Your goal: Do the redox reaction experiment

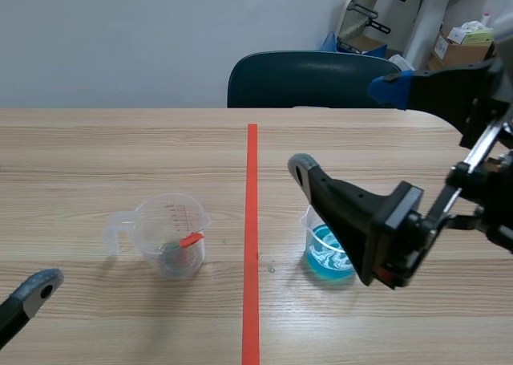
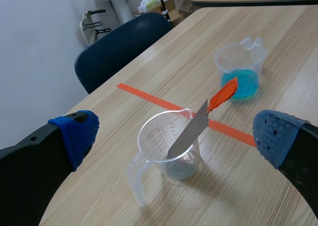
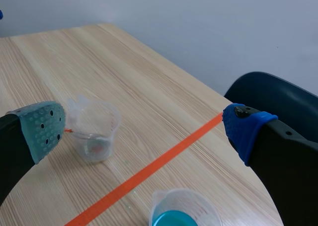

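Left gripper (image 2: 176, 134): fingers spread wide, nothing held; raised over the desk (image 1: 120, 156), left side.
Right gripper (image 3: 144, 131): fingers spread wide, nothing held; raised above the beaker (image 1: 319, 257).
Measuring cup (image 2: 171, 151): clear, handled, upright; left of the tape line (image 1: 252, 221), closer to the desk's near edge than its far one.
Strip (image 2: 191, 131): grey, probably metal, with an orange-red upper end; leans inside the measuring cup against its rim.
Beaker: clear, holds blue liquid; upright just right of the tape line.
Chair (image 1: 304, 80): dark blue, behind the far edge.
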Robot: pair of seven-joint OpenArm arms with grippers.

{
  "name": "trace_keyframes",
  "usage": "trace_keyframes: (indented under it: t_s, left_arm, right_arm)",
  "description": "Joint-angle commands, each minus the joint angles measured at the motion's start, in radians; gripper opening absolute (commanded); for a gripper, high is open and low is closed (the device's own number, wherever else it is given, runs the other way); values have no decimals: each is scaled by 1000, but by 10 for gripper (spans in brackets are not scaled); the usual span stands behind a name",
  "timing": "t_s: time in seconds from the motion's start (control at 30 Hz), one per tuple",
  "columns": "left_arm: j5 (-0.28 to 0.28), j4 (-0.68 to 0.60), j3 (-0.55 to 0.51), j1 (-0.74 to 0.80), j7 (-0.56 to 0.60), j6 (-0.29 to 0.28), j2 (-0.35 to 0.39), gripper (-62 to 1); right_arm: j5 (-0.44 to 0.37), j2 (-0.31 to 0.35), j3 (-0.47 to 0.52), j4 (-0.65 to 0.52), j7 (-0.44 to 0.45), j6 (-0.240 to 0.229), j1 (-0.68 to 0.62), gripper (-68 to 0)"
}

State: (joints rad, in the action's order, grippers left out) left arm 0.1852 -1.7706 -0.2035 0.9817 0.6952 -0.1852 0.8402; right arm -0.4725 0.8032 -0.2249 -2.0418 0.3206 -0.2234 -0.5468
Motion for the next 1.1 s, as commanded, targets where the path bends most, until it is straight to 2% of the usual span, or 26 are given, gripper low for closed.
trace_keyframes:
  t_s: [0.0,0.17,0.23,0.43,0.7,1.07]
  left_arm:
    - [23,-9,3,-7,3,5,8,14]
    - [48,-9,3,-54,-30,-47,25,14]
    - [67,-9,3,-79,-49,-51,26,14]
    - [109,-9,3,-150,-109,-54,25,14]
    - [119,-9,3,-227,-169,-59,25,14]
    - [109,-9,3,-229,-177,-66,19,14]
  right_arm:
    - [-10,-20,32,-27,15,3,-38,4]
    - [3,-98,166,-70,15,-3,-197,4]
    - [31,-138,204,-82,16,-11,-242,4]
    - [127,-234,241,-90,8,-16,-290,4]
    - [152,-247,241,-90,-11,-32,-290,4]
    - [152,-247,241,-90,-11,-32,-290,4]
